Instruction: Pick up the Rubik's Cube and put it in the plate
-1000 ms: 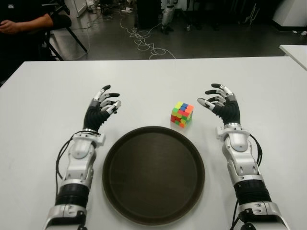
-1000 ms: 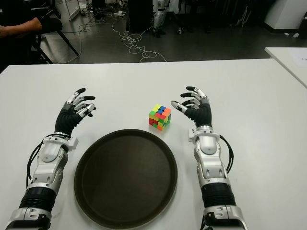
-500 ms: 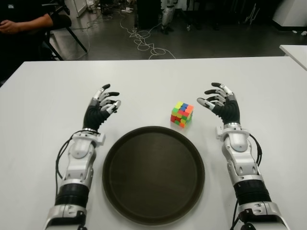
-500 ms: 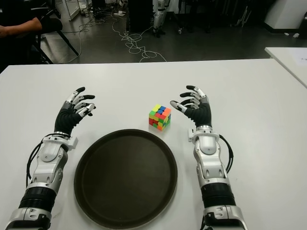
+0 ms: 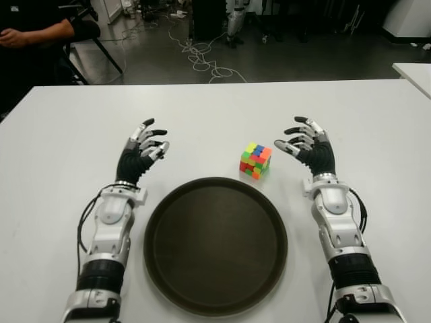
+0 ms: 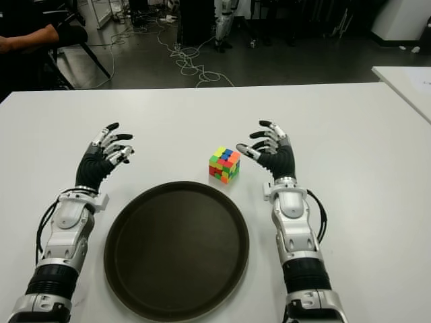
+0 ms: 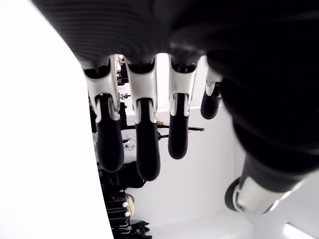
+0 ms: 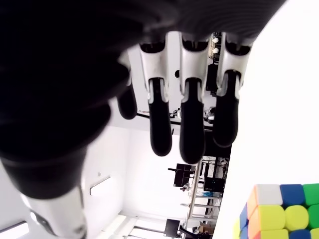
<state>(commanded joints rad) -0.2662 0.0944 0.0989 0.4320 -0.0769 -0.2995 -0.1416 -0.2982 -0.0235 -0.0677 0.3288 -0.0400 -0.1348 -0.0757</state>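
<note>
Since the earlier frame, the right hand (image 5: 306,142) had edged nearer the Rubik's Cube (image 5: 255,160), fingers spread, empty. Reaching was underway; next it needed to close around the cube beyond the plate (image 5: 215,303). Left hand (image 5: 143,149) showed open beside the plate.

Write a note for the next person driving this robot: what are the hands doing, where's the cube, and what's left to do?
Right hand: open, empty, just right of the Rubik's Cube, not touching it.
Left hand: open, empty, beyond the plate's left edge.
The cube sits on the white table, just past the far rim of the round dark plate, which holds nothing.
Done: nothing picked up.
Left: grasp the cube, probably with the right hand, lift it and set it in the plate.
</note>
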